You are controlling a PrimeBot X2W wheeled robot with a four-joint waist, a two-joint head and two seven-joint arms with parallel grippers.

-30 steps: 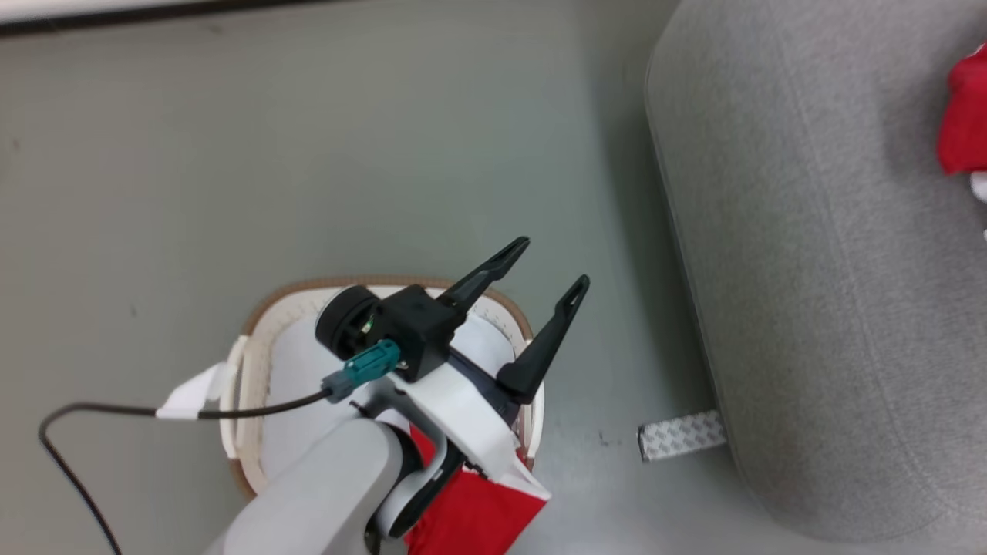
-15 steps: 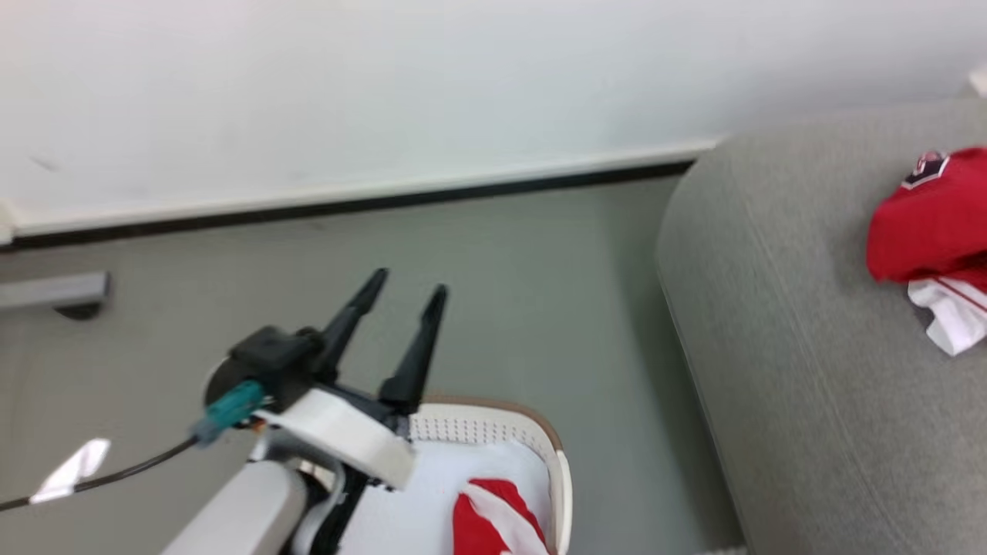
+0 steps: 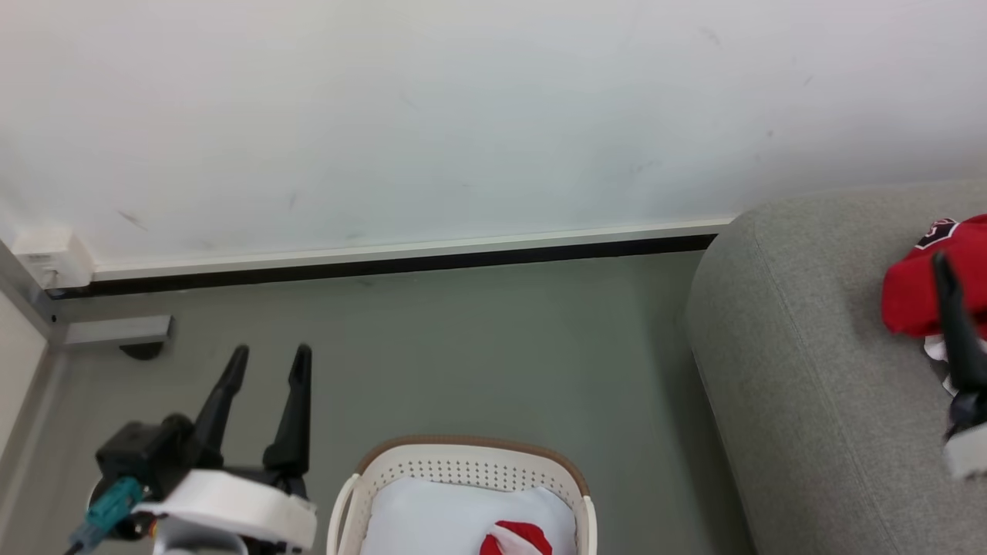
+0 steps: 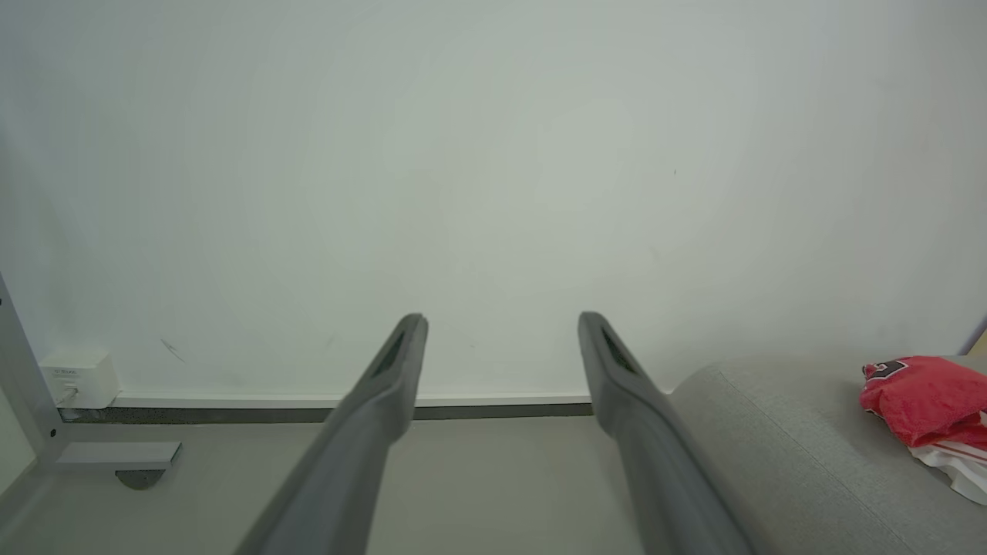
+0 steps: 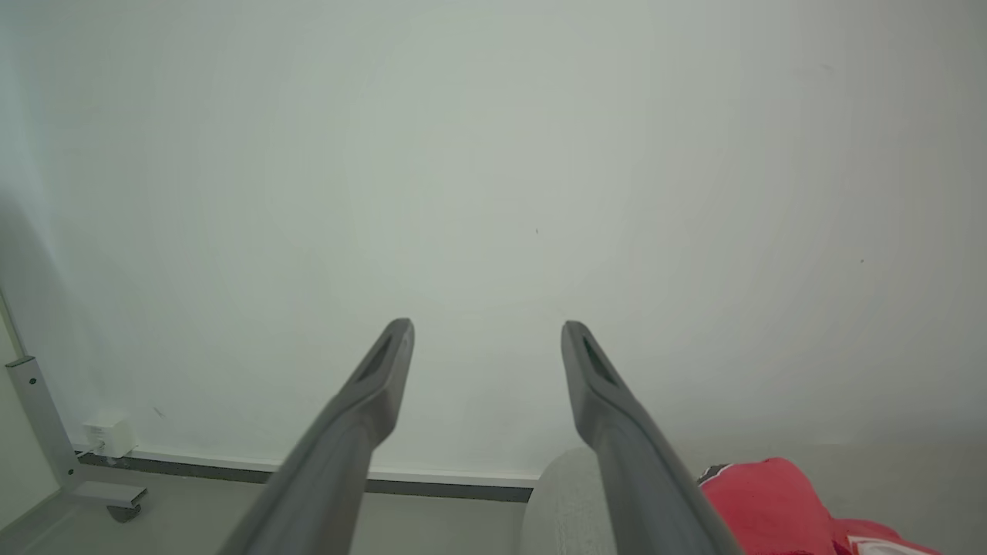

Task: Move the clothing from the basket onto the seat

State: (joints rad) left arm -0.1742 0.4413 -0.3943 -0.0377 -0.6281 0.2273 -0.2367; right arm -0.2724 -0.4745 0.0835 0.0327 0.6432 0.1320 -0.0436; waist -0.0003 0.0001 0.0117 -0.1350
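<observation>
The basket [image 3: 463,445] stands on the floor at the bottom centre of the head view. In it a bit of red clothing [image 3: 515,538] lies on a pale sheet [image 3: 432,509]. My left gripper [image 3: 268,353] hovers to the basket's left, open and with nothing in it; its wrist view shows my left gripper [image 4: 501,318] pointing at the wall. The grey seat [image 3: 802,362] is at the right, with a red jersey [image 3: 914,297] lying on it. One of my right gripper's fingers [image 3: 953,331] rises in front of that jersey. My right gripper [image 5: 487,330] is open and holds nothing.
A white wall with a dark baseboard [image 3: 385,266] runs behind the grey floor. A metal frame foot [image 3: 116,331] and a white wall box [image 3: 46,258] sit at the far left. Bare floor separates the basket from the seat.
The head camera has tilted up, bringing the wall into view. My left gripper has swung from above the basket to its left. A right gripper finger has come into view by the jersey.
</observation>
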